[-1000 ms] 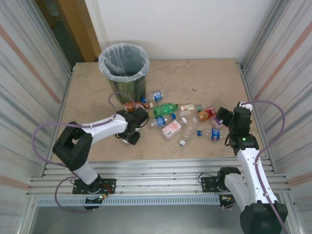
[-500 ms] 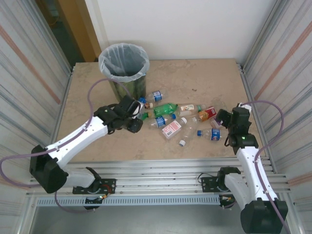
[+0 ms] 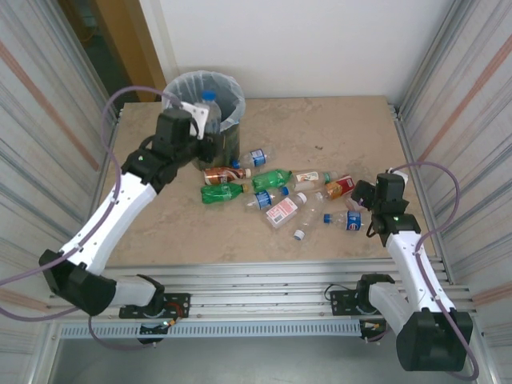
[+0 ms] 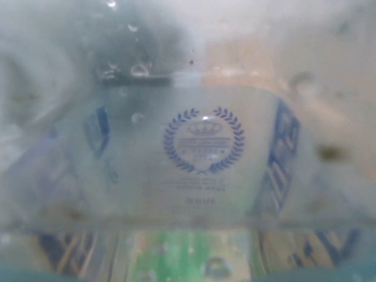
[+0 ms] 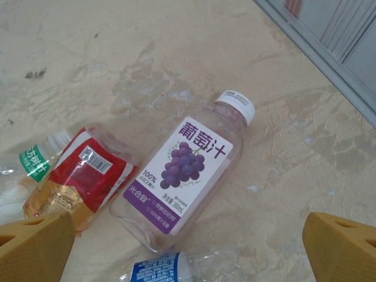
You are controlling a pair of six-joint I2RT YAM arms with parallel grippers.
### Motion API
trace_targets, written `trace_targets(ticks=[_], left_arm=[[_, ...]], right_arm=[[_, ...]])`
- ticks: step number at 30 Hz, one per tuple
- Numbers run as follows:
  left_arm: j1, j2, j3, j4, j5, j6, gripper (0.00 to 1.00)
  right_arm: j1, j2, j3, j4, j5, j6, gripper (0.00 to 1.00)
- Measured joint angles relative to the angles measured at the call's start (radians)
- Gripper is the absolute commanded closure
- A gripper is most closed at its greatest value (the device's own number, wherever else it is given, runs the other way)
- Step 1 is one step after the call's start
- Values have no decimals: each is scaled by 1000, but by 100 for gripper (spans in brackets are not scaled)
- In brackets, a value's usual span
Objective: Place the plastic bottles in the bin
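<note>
Mid-task, early by the look of it. Seeing left gripper [image 3: 198, 122] raised high and narrowed onto a clear blue-capped bottle [image 3: 210, 106], cap up, right at the near-right rim of the bin [image 3: 182, 88]. Cannot tell whether fully over the opening or just beside the liner edge. From left wrist, just a blurred pale label with a blue wreath crest [image 4: 203, 141] close against the lens. So: held, not yet dropped. Bin contents unreadable from above, so no count of bottles already in.

Left lying on table [image 3: 336, 128], a loose cluster mid-table, roughly ten:
- brown one [image 3: 216, 173] and clear one [image 3: 254, 157] near bin foot
- green one [image 3: 220, 193], second green [image 3: 272, 178]
- red-white label [image 3: 282, 211], plain clear [image 3: 308, 216], blue label [image 3: 346, 219]
- orange-red one [image 3: 340, 186] at the right end, a couple more small ones between

Right gripper [image 3: 362, 194] low at right end of cluster, fingers spread wide, holding nothing. From right wrist, looking down on grape bottle [image 5: 188, 170] lying flat, white cap toward the wall, red-label one just beside it, a blue-label one at the lower edge between the fingertips.

Judging: one bottle about to go in, nearly all the rest to do. Next for left, likely a release once clearly over the opening. For right, grape bottle looks the obvious pick.
</note>
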Motion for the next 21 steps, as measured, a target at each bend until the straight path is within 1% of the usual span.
trace_targets(ticks=[6, 12, 14, 19, 21], left_arm=[[79, 193, 229, 71, 31, 47, 85], [170, 396, 444, 81, 48, 106, 85], [195, 442, 478, 80, 58, 120, 84], [248, 536, 517, 81, 101, 142, 77], [264, 575, 532, 81, 118, 146, 75]], right_arm=[[5, 13, 23, 0, -3, 5, 2], [11, 13, 35, -19, -3, 27, 2], [17, 13, 38, -30, -3, 31, 2], [24, 12, 57, -58, -1, 33, 2], [26, 11, 61, -65, 1, 34, 2]])
